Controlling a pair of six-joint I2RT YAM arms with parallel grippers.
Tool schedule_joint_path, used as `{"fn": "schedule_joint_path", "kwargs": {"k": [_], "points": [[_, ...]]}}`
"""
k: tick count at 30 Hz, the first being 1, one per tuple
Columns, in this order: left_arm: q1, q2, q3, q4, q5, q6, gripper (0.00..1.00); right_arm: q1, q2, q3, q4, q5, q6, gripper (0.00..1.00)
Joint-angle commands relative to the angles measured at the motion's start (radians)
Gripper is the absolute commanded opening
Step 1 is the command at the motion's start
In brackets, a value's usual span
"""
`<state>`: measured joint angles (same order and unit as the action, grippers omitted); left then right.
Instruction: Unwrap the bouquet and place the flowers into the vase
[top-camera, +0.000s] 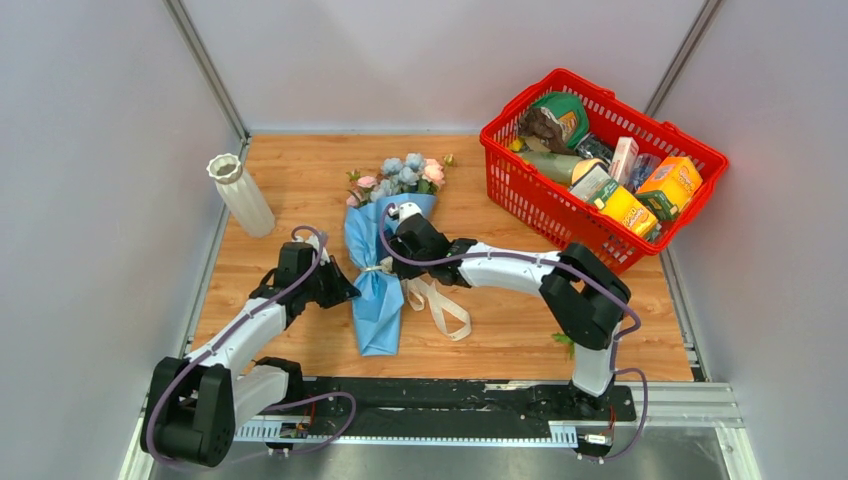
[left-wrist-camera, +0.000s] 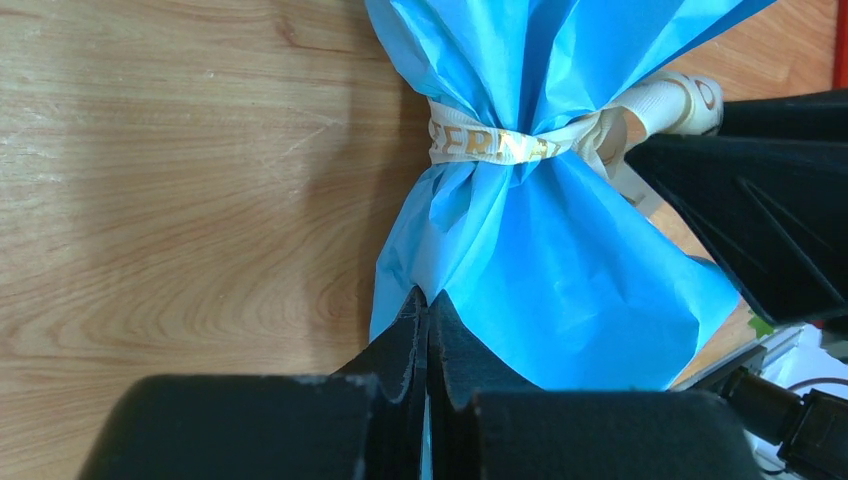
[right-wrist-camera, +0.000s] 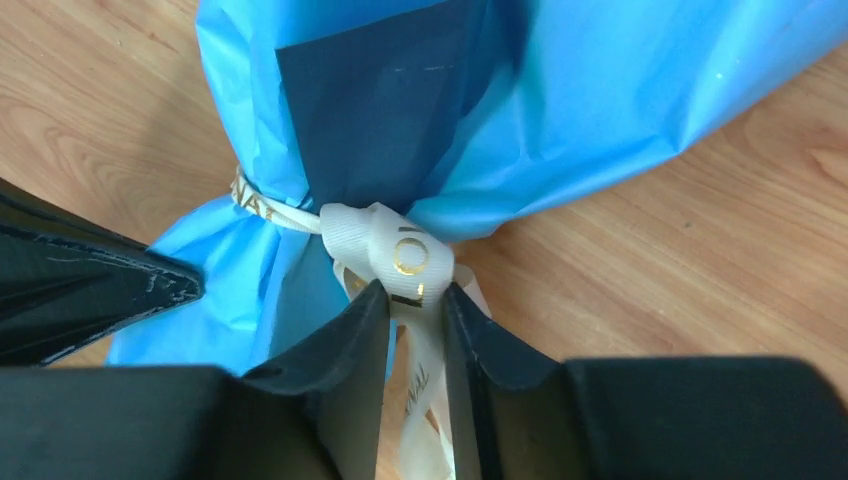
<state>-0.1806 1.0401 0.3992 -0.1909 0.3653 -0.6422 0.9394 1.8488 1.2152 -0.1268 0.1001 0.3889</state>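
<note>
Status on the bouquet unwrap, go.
Left gripper shut on bouquet paper, just below the tie. Right gripper pinching ribbon knot, not undone yet. Vase upright, far left. Nothing in the way.

Two white-and-black arms (top-camera: 250, 335) trailing looped purple cables (top-camera: 640, 395).

Bouquet (left-wrist-camera: 560, 270) wrapped in matt blue paper, finely creased, bound by a cream woven ribbon (right-wrist-camera: 395, 250) with glossy gold lettering, on a table (left-wrist-camera: 180, 200) of smooth pale wood grain with faint scratches. Left gripper (left-wrist-camera: 428, 300) and right gripper (right-wrist-camera: 415, 288): matt black plastic, scuffed pale along the finger edges. Vase (top-camera: 245, 205): matt white, ribbed; basket (top-camera: 540, 200): glossy red plastic lattice.
</note>
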Motion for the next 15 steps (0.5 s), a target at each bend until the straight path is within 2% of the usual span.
{"fn": "schedule_joint_path", "kwargs": {"k": [1,3,6,8,12,15], "points": [[0.004,0.008,-0.005,0.056,-0.002,-0.01,0.0,0.002,0.017,0.03,0.043,0.06,0.007,0.2],[0.004,0.008,0.003,0.042,-0.019,-0.008,0.0,-0.004,-0.022,0.011,-0.005,0.186,0.037,0.12],[0.004,0.009,0.007,0.028,-0.04,-0.005,0.0,-0.011,-0.091,-0.022,-0.091,0.373,0.064,0.11],[0.004,0.012,0.006,0.034,-0.031,-0.008,0.0,-0.014,-0.123,-0.065,-0.099,0.394,0.077,0.11],[0.003,0.015,0.003,0.048,-0.026,-0.014,0.0,0.001,-0.154,-0.053,-0.178,0.389,0.128,0.15],[0.003,0.015,0.003,0.061,-0.016,-0.014,0.0,0.009,-0.178,0.004,-0.258,0.412,0.18,0.29]]}}
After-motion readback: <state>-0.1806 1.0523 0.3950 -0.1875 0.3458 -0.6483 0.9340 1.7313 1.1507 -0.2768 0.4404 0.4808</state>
